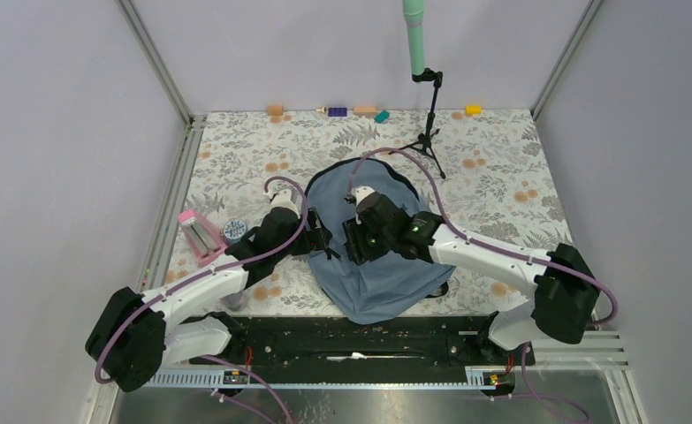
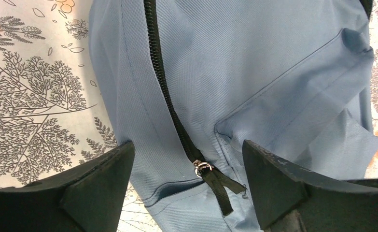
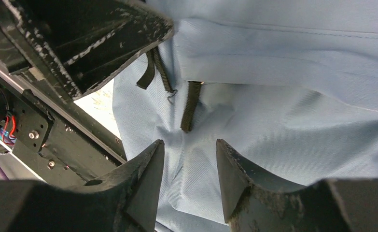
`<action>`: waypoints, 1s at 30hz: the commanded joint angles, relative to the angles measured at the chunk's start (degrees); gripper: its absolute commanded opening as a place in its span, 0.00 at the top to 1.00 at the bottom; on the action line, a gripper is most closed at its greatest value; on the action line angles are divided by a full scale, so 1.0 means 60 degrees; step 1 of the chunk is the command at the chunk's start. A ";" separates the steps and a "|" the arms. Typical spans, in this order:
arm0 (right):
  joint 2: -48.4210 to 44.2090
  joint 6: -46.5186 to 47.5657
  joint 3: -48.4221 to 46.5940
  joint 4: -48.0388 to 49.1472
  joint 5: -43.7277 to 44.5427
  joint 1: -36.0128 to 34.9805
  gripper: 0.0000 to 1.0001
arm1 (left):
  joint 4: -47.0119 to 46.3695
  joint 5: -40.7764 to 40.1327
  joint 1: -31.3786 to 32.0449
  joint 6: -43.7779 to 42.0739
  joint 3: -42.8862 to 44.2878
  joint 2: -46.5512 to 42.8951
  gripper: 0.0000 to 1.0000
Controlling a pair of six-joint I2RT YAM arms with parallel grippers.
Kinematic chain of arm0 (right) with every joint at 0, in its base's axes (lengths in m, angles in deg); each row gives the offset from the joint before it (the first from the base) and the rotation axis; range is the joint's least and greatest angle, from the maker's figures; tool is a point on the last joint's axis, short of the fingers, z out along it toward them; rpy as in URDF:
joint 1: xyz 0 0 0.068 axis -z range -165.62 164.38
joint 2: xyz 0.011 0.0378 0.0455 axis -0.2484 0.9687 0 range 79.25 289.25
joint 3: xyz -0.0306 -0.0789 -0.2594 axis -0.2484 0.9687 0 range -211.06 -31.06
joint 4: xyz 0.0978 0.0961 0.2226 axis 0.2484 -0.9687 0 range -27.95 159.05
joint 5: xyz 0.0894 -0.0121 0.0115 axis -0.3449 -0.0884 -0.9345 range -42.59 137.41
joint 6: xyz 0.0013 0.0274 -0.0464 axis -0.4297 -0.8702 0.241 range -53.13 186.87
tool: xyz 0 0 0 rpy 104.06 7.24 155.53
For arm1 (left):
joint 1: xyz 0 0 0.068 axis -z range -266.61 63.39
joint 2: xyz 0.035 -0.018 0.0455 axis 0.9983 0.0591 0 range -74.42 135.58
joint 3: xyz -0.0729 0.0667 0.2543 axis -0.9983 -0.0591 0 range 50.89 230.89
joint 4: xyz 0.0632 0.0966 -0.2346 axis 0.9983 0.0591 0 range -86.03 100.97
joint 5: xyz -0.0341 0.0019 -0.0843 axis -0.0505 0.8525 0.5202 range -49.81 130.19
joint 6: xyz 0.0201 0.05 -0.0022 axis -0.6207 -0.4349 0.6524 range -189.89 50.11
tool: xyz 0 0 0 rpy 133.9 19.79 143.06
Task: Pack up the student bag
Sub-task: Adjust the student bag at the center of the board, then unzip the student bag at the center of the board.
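Note:
The grey-blue student bag [image 1: 386, 287] lies flat in the middle of the table. My left gripper [image 1: 321, 240] is at its left edge, open wide. In the left wrist view the gripper [image 2: 189, 162] straddles the bag's fabric [image 2: 254, 63], with the closed black zipper [image 2: 161, 82] and its metal slider with a black strap pull [image 2: 205, 169] between the fingers, untouched. My right gripper [image 1: 353, 241] hovers over the bag right beside the left one. In the right wrist view it [image 3: 190, 157] is open over creased fabric [image 3: 283, 130], just below a black pull strap [image 3: 190, 104].
A pink case [image 1: 202, 237] and a small round blue-white item [image 1: 234, 230] lie left of the bag. A black tripod with a green pole [image 1: 428, 124] stands behind it. Small coloured blocks [image 1: 337, 111] line the far edge. The left gripper body [image 3: 95, 43] crowds the right wrist view.

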 commanded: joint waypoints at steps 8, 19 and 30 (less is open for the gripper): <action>0.1426 -0.0032 -0.1336 -0.0066 0.1456 -0.0715 0.53 | -0.0845 -0.0498 -0.0064 -0.0181 -0.0128 0.0437 0.27; 0.2822 -0.0172 -0.1844 -0.0297 0.2432 -0.0716 0.57 | -0.1399 -0.0246 -0.0061 -0.0252 -0.0180 0.0883 0.52; 0.1813 -0.0164 -0.2103 -0.1880 0.3550 -0.0723 1.00 | -0.0566 -0.0874 -0.0076 -0.0929 -0.0033 0.0393 1.00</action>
